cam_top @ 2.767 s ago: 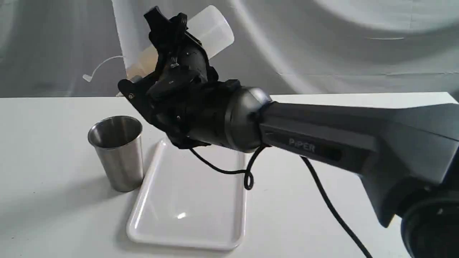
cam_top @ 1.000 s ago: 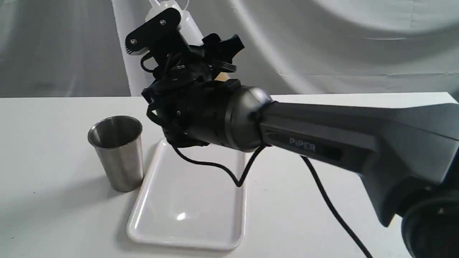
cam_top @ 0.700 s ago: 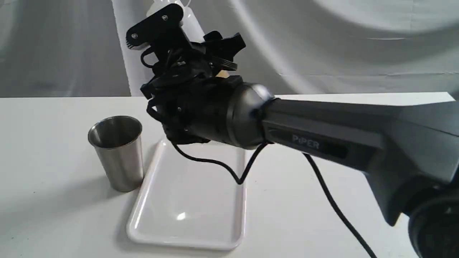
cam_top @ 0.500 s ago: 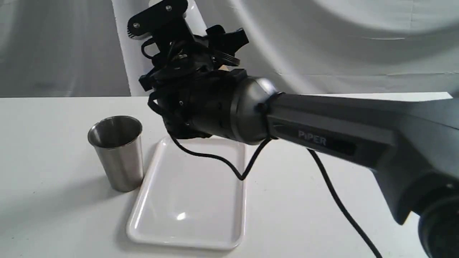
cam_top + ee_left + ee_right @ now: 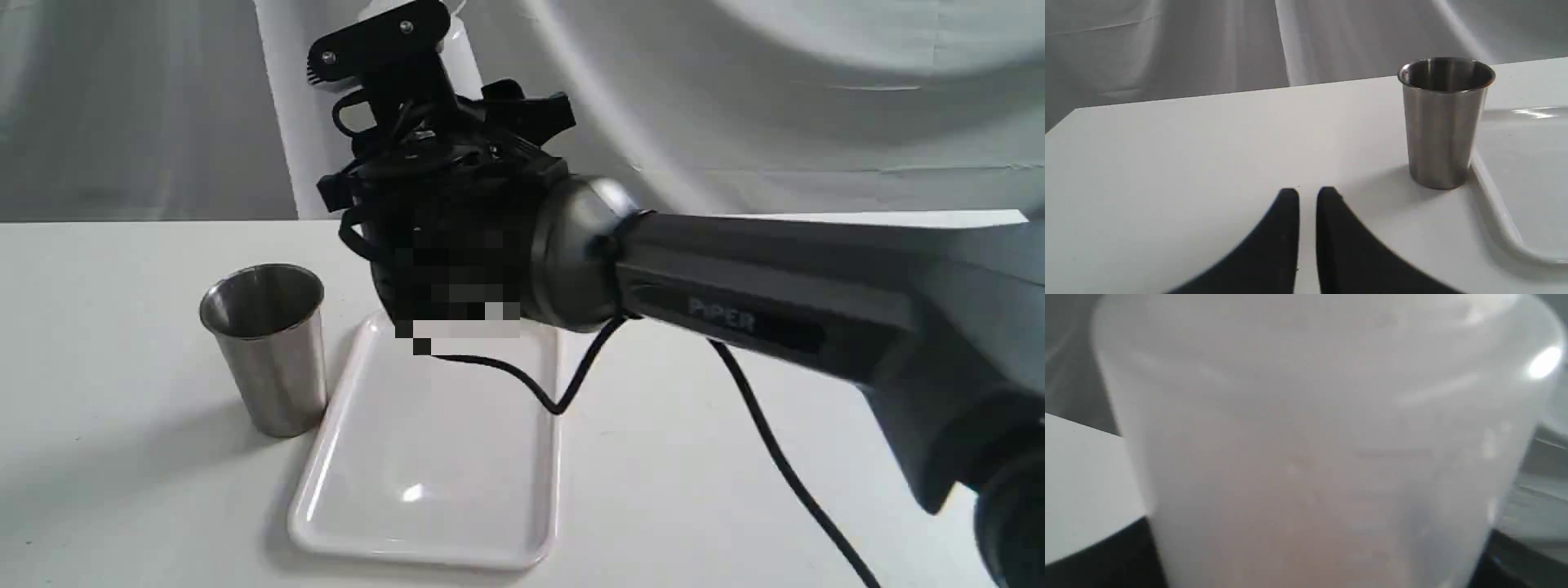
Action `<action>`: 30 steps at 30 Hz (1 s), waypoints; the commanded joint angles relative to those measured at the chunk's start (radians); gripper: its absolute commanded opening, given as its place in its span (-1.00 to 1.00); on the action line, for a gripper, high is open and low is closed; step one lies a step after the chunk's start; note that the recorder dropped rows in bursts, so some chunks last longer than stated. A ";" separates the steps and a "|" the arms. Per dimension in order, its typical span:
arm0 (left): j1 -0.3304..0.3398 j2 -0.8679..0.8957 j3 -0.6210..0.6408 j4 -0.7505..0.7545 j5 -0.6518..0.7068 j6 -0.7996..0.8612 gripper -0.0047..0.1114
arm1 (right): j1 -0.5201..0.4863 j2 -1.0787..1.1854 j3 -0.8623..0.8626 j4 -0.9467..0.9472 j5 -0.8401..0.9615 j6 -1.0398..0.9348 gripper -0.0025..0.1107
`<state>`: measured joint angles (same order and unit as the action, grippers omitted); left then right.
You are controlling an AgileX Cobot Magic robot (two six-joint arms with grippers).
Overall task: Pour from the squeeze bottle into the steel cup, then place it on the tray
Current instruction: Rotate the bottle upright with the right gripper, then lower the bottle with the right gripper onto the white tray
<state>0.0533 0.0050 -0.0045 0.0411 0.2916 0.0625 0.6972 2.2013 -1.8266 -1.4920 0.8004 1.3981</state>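
Observation:
My right gripper [image 5: 506, 114] is shut on the squeeze bottle [image 5: 1306, 457], which fills the right wrist view as a translucent whitish wall tinted amber lower down. In the exterior view the black wrist hides nearly all of the bottle. It is held high over the far end of the white tray [image 5: 326, 465]. The steel cup [image 5: 265, 343] stands upright on the table just left of the tray, touching or nearly touching its rim. In the left wrist view the cup [image 5: 1445, 122] is ahead and to one side of my left gripper [image 5: 1307, 195], which is shut with nothing in it, well above the table.
A black cable [image 5: 563, 392] hangs from the right wrist over the tray's far right part. The long grey forearm [image 5: 775, 302] crosses the right side of the table. Grey cloth hangs behind the table's far edge.
The bottle, earlier tipped with its nozzle out to the left near the cup, now stands nozzle up. Over the last second the right wrist drifted a little to the right.

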 commanded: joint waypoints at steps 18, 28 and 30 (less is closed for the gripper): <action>-0.006 -0.005 0.004 0.002 -0.007 -0.002 -0.78 | 0.002 -0.284 0.316 -0.120 -0.126 0.125 -0.96; -0.006 -0.005 0.004 0.002 -0.007 -0.002 -0.78 | -0.014 -0.350 0.353 -0.024 -0.221 -0.060 -0.96; -0.006 -0.005 0.004 0.002 -0.007 -0.002 -0.78 | -0.026 -0.355 0.353 0.035 -0.268 -0.137 -0.96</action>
<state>0.0533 0.0050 -0.0045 0.0411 0.2916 0.0625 0.6852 1.8714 -1.4728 -1.4890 0.5689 1.3353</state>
